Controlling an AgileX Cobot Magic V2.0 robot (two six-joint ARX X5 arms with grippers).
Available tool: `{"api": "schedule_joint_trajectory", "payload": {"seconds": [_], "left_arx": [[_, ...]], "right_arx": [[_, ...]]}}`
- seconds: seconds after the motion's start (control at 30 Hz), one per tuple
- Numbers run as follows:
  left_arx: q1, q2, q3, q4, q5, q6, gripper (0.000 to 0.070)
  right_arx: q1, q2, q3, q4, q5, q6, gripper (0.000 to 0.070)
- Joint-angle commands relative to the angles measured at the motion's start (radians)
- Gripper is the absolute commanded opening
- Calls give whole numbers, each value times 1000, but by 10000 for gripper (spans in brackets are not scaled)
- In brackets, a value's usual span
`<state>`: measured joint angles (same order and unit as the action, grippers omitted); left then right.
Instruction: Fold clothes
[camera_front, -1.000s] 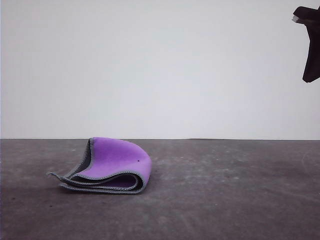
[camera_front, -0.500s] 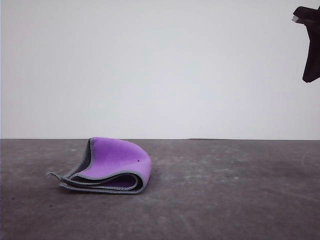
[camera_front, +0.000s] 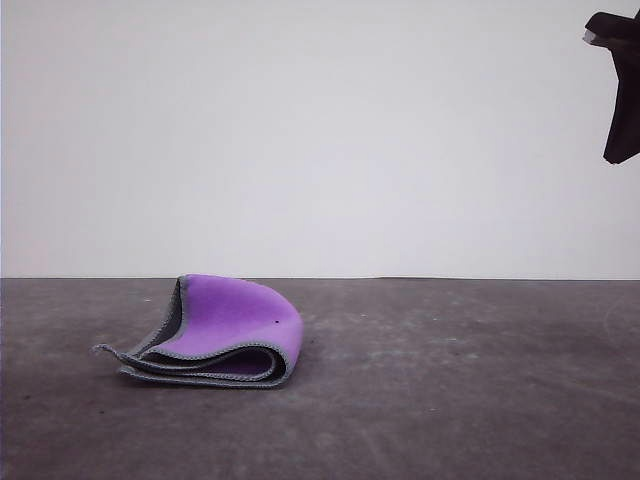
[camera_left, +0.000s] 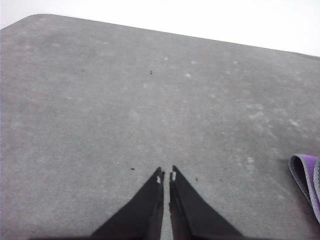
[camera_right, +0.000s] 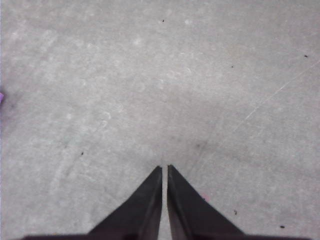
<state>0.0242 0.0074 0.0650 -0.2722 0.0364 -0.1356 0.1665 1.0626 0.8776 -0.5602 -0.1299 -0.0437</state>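
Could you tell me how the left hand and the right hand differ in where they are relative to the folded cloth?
The left hand hovers over bare table with an edge of the cloth showing off to one side; the right hand sees just a purple sliver at its frame edge. In the front view a dark part of the right arm is raised at top right. Both hands are shut and hold nothing.

Bright purple is shown on the cloth's (camera_front: 225, 325) outer face, dark grey on the inner layers, with light grey stitched edging along every rim; the table (camera_front: 450, 400) is seen in mottled dark grey, speckled with pale marks; both tools are black
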Motion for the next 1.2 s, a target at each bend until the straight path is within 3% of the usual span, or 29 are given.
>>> {"api": "schedule_joint_trajectory", "payload": {"seconds": [0.0,0.17,0.3,0.5,0.8,0.97,1.17], "left_arx": [[1,1,-18,-12,6,-9,6],[1,1,-18,-13,6,-9,6],[1,1,-18,-12,5,-9,6],[1,1,-18,-12,7,-9,6],[1,1,-18,-12,7,-9,6],[1,1,-18,-12,8,-9,6],[1,1,-18,-13,8,-9,6]], "right_arx": [[1,7,9,8,0,14,12],[20,-18,9,8,3,7,12],[18,-60,9,35,29,-124,12],[-3,-174,-27,54,21,-180,12],[-67,-548,-388,232,-55,-169,12],[-77,-757,-580,283,-61,-166,12],[-115,-944,-749,320,-131,-146,12]]}}
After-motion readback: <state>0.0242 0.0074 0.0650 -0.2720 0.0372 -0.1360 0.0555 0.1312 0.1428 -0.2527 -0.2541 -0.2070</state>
